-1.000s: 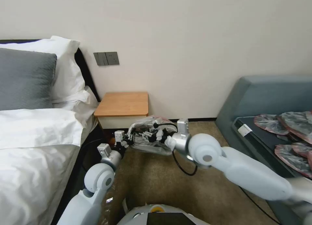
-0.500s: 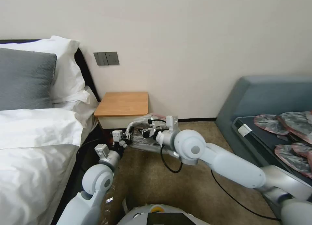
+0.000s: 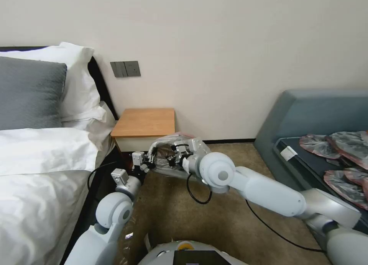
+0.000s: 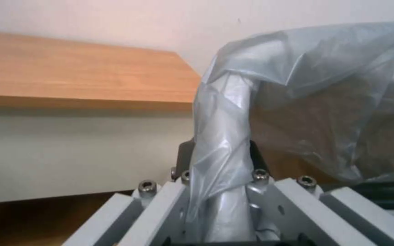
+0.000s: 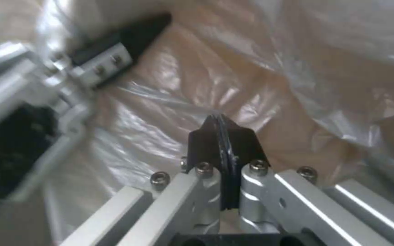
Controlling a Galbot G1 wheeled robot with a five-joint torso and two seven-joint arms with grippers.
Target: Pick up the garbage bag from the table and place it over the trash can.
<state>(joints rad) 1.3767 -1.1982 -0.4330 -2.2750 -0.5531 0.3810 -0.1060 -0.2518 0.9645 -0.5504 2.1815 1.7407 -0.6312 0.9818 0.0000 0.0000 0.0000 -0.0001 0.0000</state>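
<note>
Currently, frame centre: garbage bag (image 3: 174, 157) held just below the nightstand tabletop (image 3: 145, 122) — left gripper (image 3: 150, 160) fingers pinching a bunched fold, right gripper (image 3: 171, 158) fingers closed inside the plastic.

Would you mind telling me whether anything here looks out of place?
Yes: several crumpled plastic bags lie strewn on the grey sofa, an odd spot. The garbage bag itself hangs open from the left gripper, with the right gripper inside it.
</note>
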